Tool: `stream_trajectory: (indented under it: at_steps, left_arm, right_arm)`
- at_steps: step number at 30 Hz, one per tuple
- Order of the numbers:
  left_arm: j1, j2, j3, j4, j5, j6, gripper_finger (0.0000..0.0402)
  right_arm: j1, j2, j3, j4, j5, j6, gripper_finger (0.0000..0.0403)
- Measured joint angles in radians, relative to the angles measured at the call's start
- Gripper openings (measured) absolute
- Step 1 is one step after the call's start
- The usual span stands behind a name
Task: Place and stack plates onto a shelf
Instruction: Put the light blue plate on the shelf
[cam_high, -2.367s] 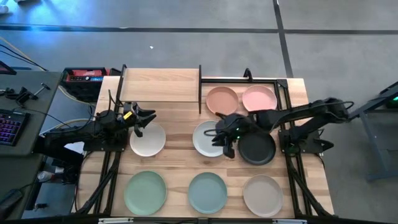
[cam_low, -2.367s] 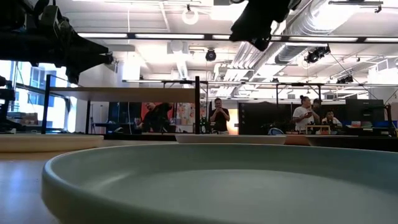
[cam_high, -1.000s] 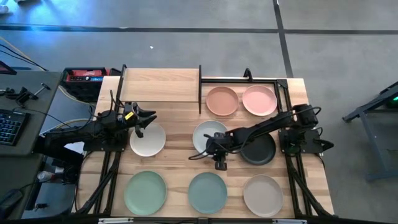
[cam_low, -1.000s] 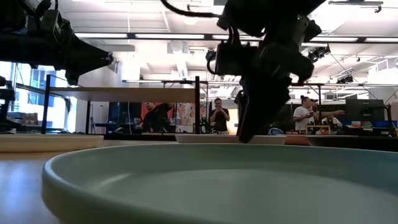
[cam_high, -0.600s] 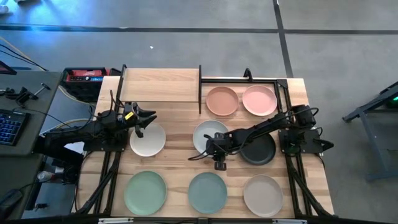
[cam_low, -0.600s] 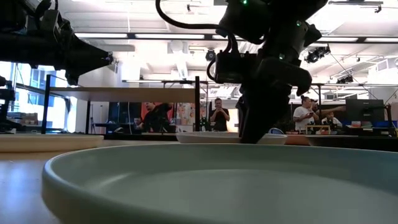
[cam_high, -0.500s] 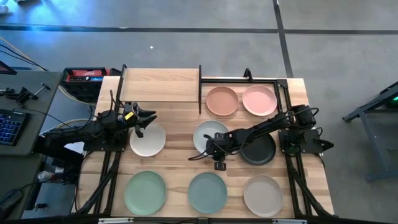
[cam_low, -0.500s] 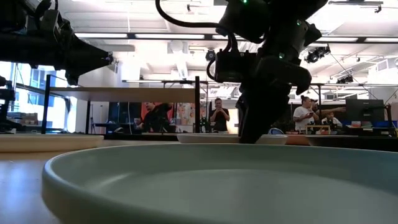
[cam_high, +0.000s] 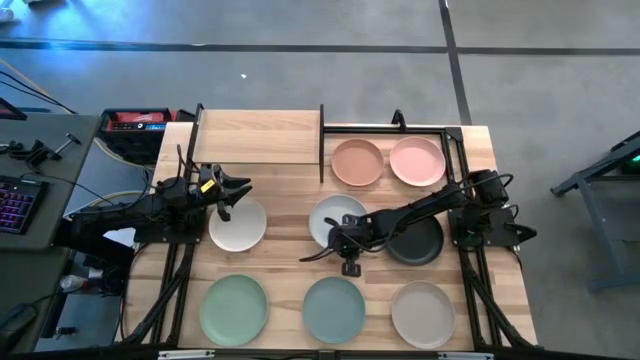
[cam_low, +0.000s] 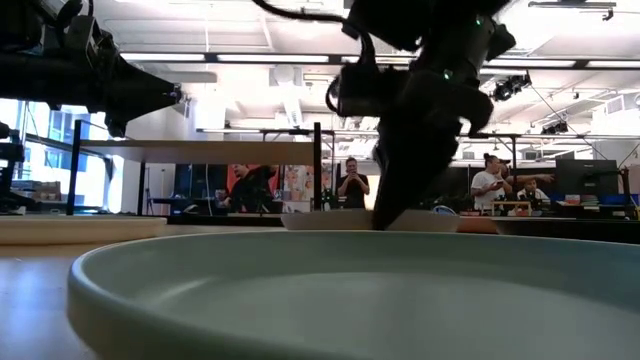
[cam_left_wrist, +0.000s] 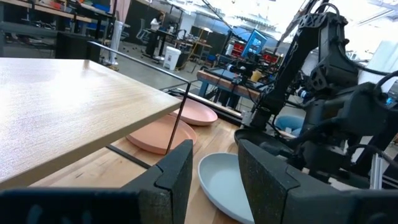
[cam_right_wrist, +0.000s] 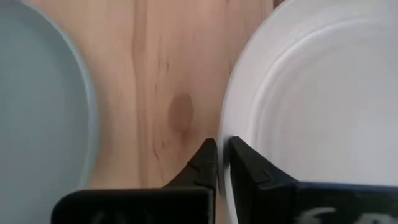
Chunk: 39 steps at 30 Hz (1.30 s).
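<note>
The right gripper (cam_right_wrist: 222, 163), spread a second ago, is now pinched on the near rim of the pale blue plate (cam_high: 333, 217); the left gripper (cam_high: 232, 190), unmoved, is held spread beside the shelf (cam_high: 258, 137).

The room is bright, with cool white light from long ceiling lamps (cam_low: 250, 57) high above. From above, the wooden tabletop (cam_high: 285, 255) is evenly lit and the shadows under the arms are soft and short. The grey floor shows pale streaks of reflected light. At table height, the nearest teal plate (cam_low: 350, 300) fills the lower part and is out of focus, while the far room is sharper; the arms are dark shapes against the lamps. A window (cam_low: 20, 140) at the left is overexposed. Near the right wrist, the pale blue plate (cam_right_wrist: 323, 106) is washed out and soft.
</note>
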Motion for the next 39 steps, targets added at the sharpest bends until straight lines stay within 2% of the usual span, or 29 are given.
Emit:
stream_trajectory:
  at_steps: [27,39]
  left_arm:
    - [0.0,0.0,0.0,0.0,0.0,0.0,0.012]
    - [0.0,0.0,0.0,0.0,0.0,-0.009,0.012]
  right_arm:
    - [0.042,0.0,0.257,-0.142,-0.008,0.104,0.0002]
    - [0.049,0.0,0.397,-0.205,-0.012,0.081,0.0]
